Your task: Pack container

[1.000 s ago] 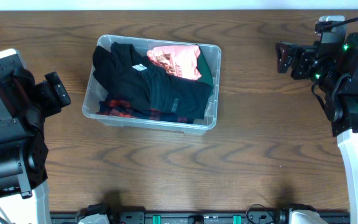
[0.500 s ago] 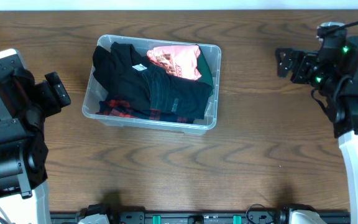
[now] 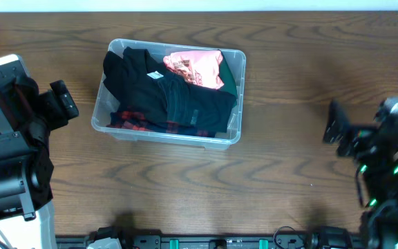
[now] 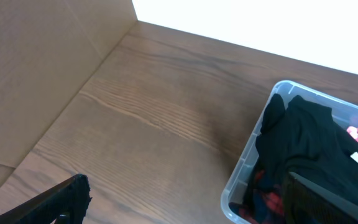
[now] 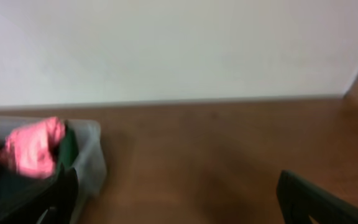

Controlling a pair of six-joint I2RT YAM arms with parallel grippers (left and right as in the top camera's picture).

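Note:
The clear plastic container (image 3: 235, 61) stands left of the table's middle. It holds black clothes (image 3: 164, 97), a pink garment (image 3: 197, 68), red plaid cloth and something green. My left gripper (image 3: 64, 100) is open and empty, just left of the container, apart from it. In the left wrist view (image 4: 191, 205) its fingers (image 4: 61, 199) stand wide apart, with the container's rim (image 4: 244, 168) at the right. My right gripper (image 3: 337, 128) is open and empty, well to the right of the container. The blurred right wrist view (image 5: 176, 199) shows the container (image 5: 92, 162) at the far left.
Brown cardboard (image 4: 36, 68) stands along the table's left side in the left wrist view. A white wall (image 5: 179, 43) runs behind the table's far edge. Bare wooden tabletop (image 3: 282, 104) lies between the container and my right gripper.
My right arm has swung from the far right back corner toward the table's front, still open and empty. The left arm and the container have not moved.

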